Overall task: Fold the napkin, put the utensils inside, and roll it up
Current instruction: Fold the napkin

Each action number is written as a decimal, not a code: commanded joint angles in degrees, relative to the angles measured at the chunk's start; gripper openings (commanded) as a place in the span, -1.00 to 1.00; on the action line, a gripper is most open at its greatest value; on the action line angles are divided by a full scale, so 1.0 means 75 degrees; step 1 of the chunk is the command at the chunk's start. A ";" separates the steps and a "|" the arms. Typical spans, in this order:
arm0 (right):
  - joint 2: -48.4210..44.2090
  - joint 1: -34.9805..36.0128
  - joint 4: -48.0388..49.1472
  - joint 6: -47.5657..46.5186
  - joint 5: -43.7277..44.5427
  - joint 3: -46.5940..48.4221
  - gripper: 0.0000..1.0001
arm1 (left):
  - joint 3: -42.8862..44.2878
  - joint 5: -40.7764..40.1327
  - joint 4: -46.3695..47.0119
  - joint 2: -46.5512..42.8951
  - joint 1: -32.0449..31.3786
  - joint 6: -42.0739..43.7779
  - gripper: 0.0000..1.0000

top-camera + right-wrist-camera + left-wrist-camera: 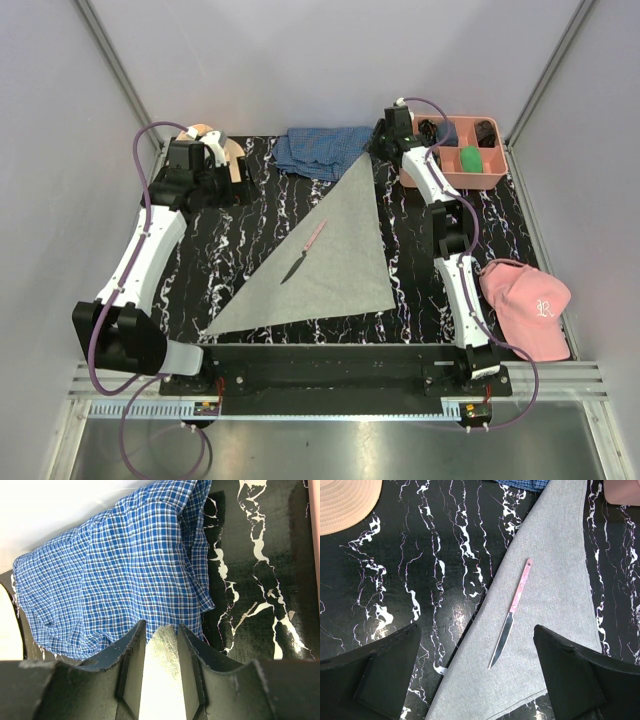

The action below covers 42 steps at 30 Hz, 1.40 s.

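The napkin (350,262) is laid folded into a triangle, with a knife (304,252) placed on it for rolling. Its far tip is framed by the part-closed jaws of the right gripper (161,627), and whether it is pinched cannot be told. The left gripper (476,630) is held wide apart.

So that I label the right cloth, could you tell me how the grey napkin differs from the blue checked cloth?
The napkin is plain grey; the blue checked cloth is patterned. The napkin lies flat in a triangle with a knife on it; the checked cloth is bunched up. The napkin spreads wider. Both are soft fabric.
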 commanded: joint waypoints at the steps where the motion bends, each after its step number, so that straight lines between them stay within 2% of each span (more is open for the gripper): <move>1: 0.0094 0.0000 0.0084 0.0022 0.0049 -0.0055 -0.21 | 0.0008 0.0293 0.0324 -0.0031 0.0044 -0.0064 0.97; 6: 0.0175 0.0011 0.0061 0.0011 0.0002 -0.0043 -0.26 | 0.0019 0.0293 0.0313 -0.0066 0.0044 -0.0064 0.97; 10: 0.0164 0.0000 0.0072 -0.0036 0.0014 0.0027 -0.52 | 0.0008 0.0281 0.0313 -0.0054 0.0044 -0.0052 0.97; 14: 0.0047 0.0011 0.0084 -0.0130 -0.0009 0.0121 -0.91 | 0.0008 0.0293 0.0313 -0.0066 0.0044 -0.0064 0.97; 17: -0.0163 0.0023 0.0107 -0.0165 -0.0033 0.0005 -0.99 | 0.0008 0.0281 0.0313 -0.0077 0.0044 -0.0052 0.97; 22: -0.1005 0.0023 0.0423 -0.0165 -0.0103 -0.0709 -1.00 | 0.0008 0.0281 0.0313 -0.0078 0.0044 -0.0064 0.97; 28: -0.2469 0.0175 0.1079 -0.0259 -0.0209 -0.2548 -1.00 | 0.0008 0.0328 0.0313 -0.0113 0.0044 -0.0076 0.97; 35: -0.4170 0.0445 0.2215 -0.0037 -0.0525 -0.5487 -1.00 | -0.0004 0.0363 0.0348 -0.0148 0.0044 -0.0087 0.97; 42: -0.5190 0.0912 0.2369 0.0069 -0.0888 -0.6991 -1.00 | -0.0004 0.0340 0.0360 -0.0159 0.0044 -0.0087 0.97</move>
